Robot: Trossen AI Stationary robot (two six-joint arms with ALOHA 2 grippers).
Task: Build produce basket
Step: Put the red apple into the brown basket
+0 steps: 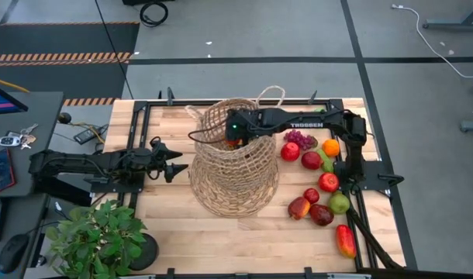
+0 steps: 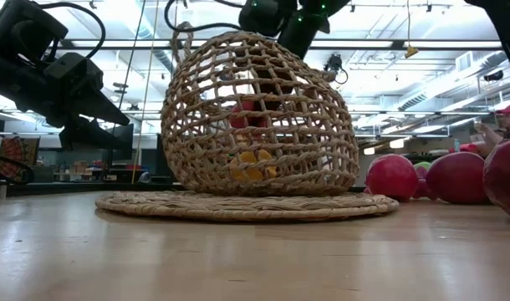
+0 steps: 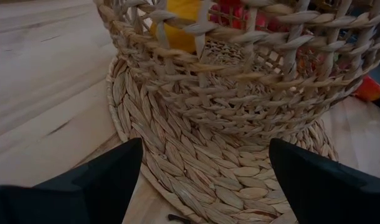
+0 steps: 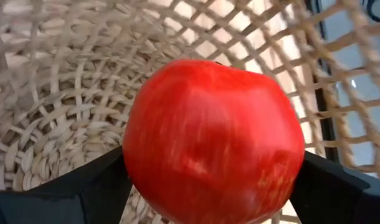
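**Wicker basket part filled; red apple in right gripper over its mouth**

High view: basket point(image 1: 235, 159) at mid table, neck towards the far side, bulging body nearer. Right arm reaches in from the right, its gripper point(image 1: 235, 133) just inside the neck. Loose produce point(image 1: 318, 182) lies in a line to the basket's right: grapes, orange, red and green pieces, one red-orange pepper nearest. Left gripper point(image 1: 173, 161) waits just left of the basket, tips towards it. Potted plant point(image 1: 97, 236) at near left corner.

Low view: basket on a round woven mat point(image 2: 247, 206); a yellow piece point(image 2: 251, 165) low inside and something red higher up show through the weave. Red fruit sits to the right.

Left wrist view: left fingers point(image 3: 96, 180) spread wide, holding nothing; basket wall and mat straight ahead.

Right wrist view: red apple point(image 4: 213, 140) sits between wide-set fingers point(image 4: 84, 186), gripped at its sides. Basket floor lies directly beyond it, along the gripper's line of reach.

Judgement: the apple's resting place is straight below the right gripper, down the basket's upright axis, so letting go looks enough; the right arm is the one placed.
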